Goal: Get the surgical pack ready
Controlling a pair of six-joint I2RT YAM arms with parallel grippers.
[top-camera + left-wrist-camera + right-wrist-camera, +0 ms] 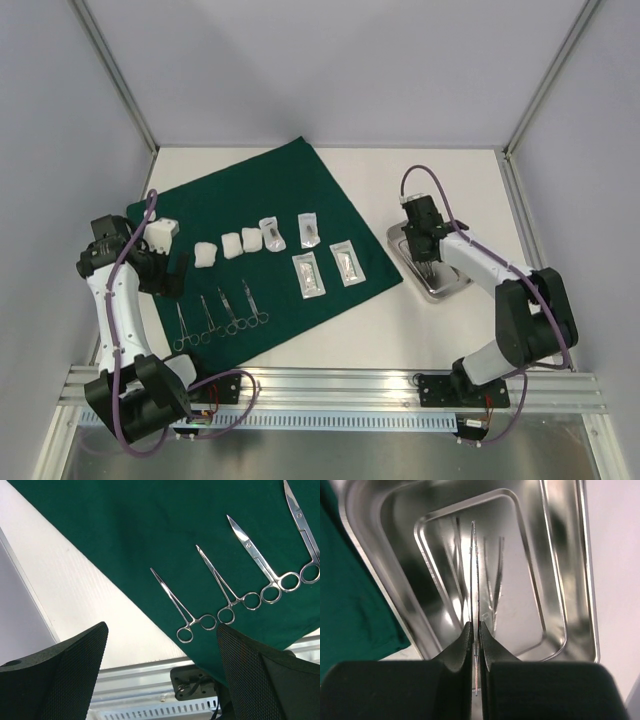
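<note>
Top external view: nearest the arms, four ring-handled instruments point(215, 315) lie in a row by the near corner of the dark green cloth point(270, 190), spread flat on the white surface. The left claw point(165, 272) hangs wide open and empty beside them. Farther in sit gauze squares point(230, 245) and clear pouches point(330, 265). Off the cloth's right corner, the right claw point(474, 630) pinches a thin steel tool point(474, 570) over the steel tray point(355, 535). It is probably putting the tool down in the tray; next, the right claw needs to open.

left end effector point(161, 632) hangs with fingers spread wide, right end effector point(475, 630) pinched tight, pointing downward.
</note>
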